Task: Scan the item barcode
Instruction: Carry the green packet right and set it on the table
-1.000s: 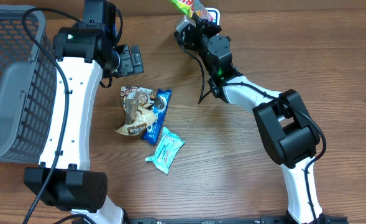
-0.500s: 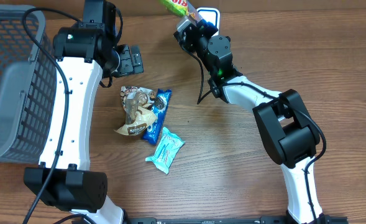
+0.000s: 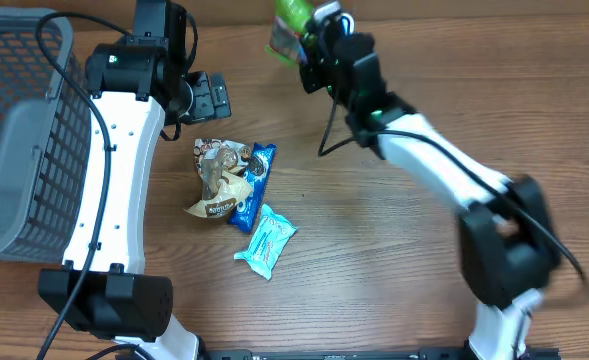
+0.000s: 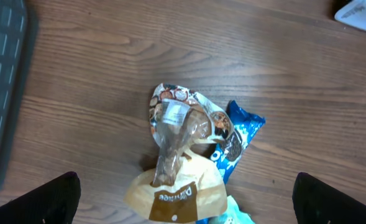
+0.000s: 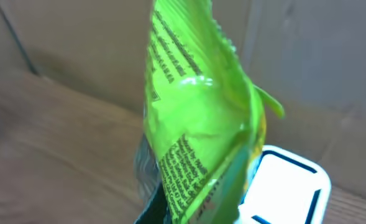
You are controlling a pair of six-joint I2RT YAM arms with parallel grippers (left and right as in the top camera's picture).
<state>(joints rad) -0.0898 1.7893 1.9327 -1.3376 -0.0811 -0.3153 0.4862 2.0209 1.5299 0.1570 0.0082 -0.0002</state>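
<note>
A green snack packet [image 3: 288, 27] is pinched at its lower end by my right gripper [image 3: 314, 42], which is shut on it near the table's far edge. In the right wrist view the green packet [image 5: 192, 106] stands upright with black print facing the camera, above my right gripper [image 5: 192, 214]. The white, blue-edged scanner pad [image 5: 291, 186] lies just behind it to the right. My left gripper [image 3: 210, 97] hangs open over the pile of packets. Both black fingertips [image 4: 57, 198] show at the bottom corners of the left wrist view, wide apart, nothing between them.
A tan and brown packet [image 3: 217, 178], a blue packet [image 3: 255, 178] and a pale teal packet [image 3: 267, 240] lie together mid-table. The tan packet [image 4: 176, 155] sits below the left wrist camera. A grey mesh basket [image 3: 19, 140] fills the left edge.
My right arm has swung, its elbow moving right and blurring. The green packet has come down from the frame's top edge and turned more upright. The left arm has not moved.
</note>
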